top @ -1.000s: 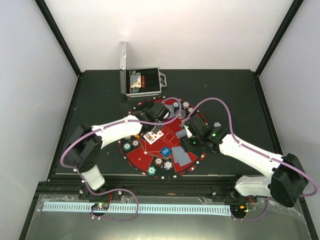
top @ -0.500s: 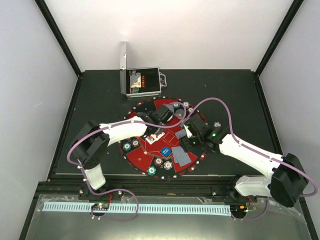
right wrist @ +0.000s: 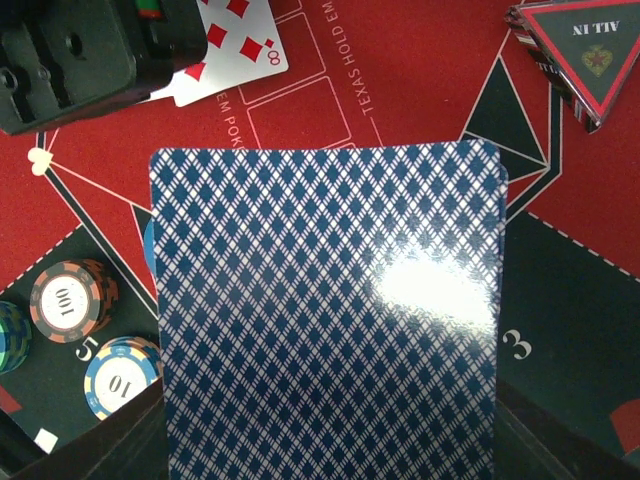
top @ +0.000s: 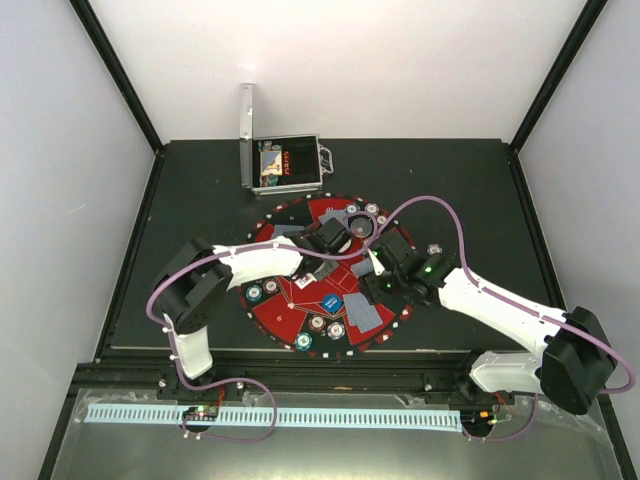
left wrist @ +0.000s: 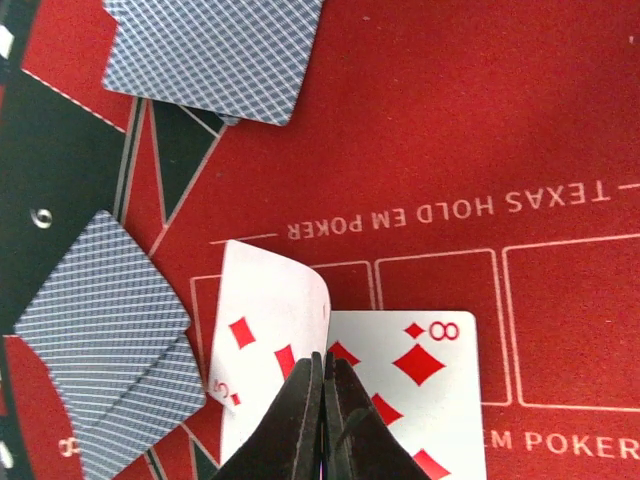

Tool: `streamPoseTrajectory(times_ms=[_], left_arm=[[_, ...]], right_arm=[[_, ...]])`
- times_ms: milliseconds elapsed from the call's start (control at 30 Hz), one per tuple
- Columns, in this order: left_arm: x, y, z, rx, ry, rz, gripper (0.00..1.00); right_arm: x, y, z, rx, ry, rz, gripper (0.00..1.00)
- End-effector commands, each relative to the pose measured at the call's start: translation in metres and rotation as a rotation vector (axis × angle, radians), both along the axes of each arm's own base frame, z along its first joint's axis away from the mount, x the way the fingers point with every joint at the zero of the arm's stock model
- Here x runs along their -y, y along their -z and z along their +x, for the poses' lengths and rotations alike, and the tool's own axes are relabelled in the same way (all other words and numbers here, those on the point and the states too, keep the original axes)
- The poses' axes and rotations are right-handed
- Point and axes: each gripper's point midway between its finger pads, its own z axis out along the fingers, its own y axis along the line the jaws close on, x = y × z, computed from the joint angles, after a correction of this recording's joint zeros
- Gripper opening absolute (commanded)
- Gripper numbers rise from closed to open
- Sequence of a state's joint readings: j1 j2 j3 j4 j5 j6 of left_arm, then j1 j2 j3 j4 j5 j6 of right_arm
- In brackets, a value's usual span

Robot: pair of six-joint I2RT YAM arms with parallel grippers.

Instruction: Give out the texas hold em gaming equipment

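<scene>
Over the centre of the mat (left wrist: 450,120), printed TEXAS HOLD EM POKER, the left gripper (left wrist: 324,372) is pinched tight on a tilted red diamond card (left wrist: 265,310) that partly covers the eight of diamonds (left wrist: 425,375). The right gripper (right wrist: 325,455) holds a deck of blue-backed cards (right wrist: 320,300) (some glare on it) above the mat's rim, near a chip (right wrist: 70,300) marked 100 and an ALL IN marker (right wrist: 585,50).

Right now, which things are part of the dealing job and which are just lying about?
Job: curled diamond card in left gripper, eight of diamonds, deck of blue-backed cards in right gripper, chip stacks, round mat.
Lying about: metal case.
</scene>
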State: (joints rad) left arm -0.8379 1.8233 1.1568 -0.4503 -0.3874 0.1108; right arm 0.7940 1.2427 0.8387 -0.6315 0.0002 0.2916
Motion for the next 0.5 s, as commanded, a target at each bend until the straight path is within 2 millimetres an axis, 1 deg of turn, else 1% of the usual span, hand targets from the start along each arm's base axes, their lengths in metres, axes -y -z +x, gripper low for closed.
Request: streamPoseTrajectory(times_ms=[0, 233, 467], left_arm=[[0.008, 0.014, -0.011, -0.079, 0.002, -0.022, 0.02], [0.018, 0.025, -0.015, -0.137, -0.005, -0.059, 0.02], [0.022, 0.031, -0.015, -0.154, -0.024, -0.071, 0.07]], right_arm=[[-0.001, -0.003, 0.002, 0.015, 0.004, 0.015, 0.62], [-0.001, -0.002, 0.000, 0.007, 0.003, 0.020, 0.62], [0.000, 0.000, -0.001, 0.000, 0.003, 0.017, 0.62]])
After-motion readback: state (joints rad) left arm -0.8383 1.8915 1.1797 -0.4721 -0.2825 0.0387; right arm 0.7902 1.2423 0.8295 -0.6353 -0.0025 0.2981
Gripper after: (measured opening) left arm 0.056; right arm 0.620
